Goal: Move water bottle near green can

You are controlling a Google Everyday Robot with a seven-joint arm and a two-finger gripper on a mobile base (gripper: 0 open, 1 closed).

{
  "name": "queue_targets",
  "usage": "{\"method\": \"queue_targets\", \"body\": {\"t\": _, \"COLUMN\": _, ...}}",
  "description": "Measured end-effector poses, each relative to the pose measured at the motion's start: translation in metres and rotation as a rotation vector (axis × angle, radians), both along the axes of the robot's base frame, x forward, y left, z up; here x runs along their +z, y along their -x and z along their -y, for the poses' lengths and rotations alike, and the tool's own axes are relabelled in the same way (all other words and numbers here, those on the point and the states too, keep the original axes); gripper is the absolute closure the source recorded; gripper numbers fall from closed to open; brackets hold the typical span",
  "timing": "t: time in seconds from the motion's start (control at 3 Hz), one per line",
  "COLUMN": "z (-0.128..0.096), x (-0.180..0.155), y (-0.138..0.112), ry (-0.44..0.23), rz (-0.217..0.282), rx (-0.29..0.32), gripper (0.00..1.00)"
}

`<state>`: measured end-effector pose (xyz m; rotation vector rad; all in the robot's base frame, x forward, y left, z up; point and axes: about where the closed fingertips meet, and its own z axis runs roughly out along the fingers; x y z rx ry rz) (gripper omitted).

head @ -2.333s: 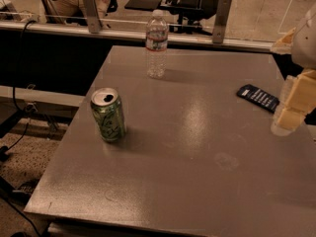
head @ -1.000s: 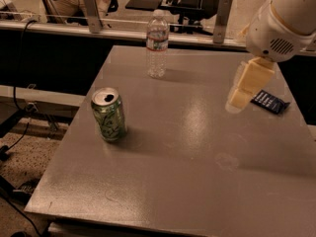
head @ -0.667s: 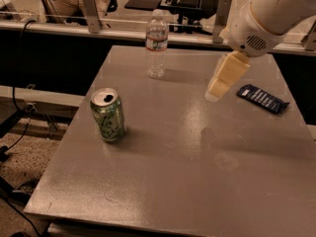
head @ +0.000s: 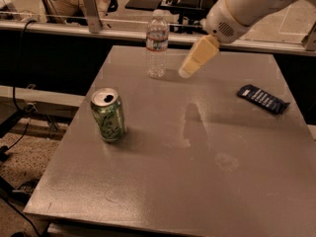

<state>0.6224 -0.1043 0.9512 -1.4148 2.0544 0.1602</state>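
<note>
One relation governs the coming move: the water bottle (head: 157, 43) stands just beside the gripper (head: 186, 69), on the side toward the view's left edge, with a narrow strip of bare table (head: 197, 181) between them. No contact. Bottle upright, long axis vertical, white cap on top, label band around the upper body; it sits near the far edge of the table. Gripper hangs from the arm (head: 242, 6), which enters from the upper right of the view and slants down toward the bottle. Its tip is well above the level of the bottle's base, and not yet close to the tabletop. Whether the gripper is open or closed cannot be told from this view; nothing is seen held in it. Green can (head: 108, 115) stands upright near the table's left edge, nearer the camera, well apart from both bottle and gripper, silver top with its tab opening facing up. A dark blue packet (head: 263, 98) lies flat toward the right edge, off the line between bottle and can. Judgement: the step in hand is the approach to the grasp; bottle not yet taken, carry not begun. The next move likely calls for a short sideways closing on the bottle's body, squared to its vertical axis, since a tall light bottle may tip if nudged at a slant. From there the way to the can runs toward the camera and somewhat left.
</note>
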Motion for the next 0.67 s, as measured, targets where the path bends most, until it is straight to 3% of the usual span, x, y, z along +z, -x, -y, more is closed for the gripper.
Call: {"method": "queue_targets", "body": {"t": 0.67, "z": -0.036, "x": -0.005, "y": -0.064, "ry": -0.055, "rz": -0.008, "rx": -0.058, "gripper": 0.00}}
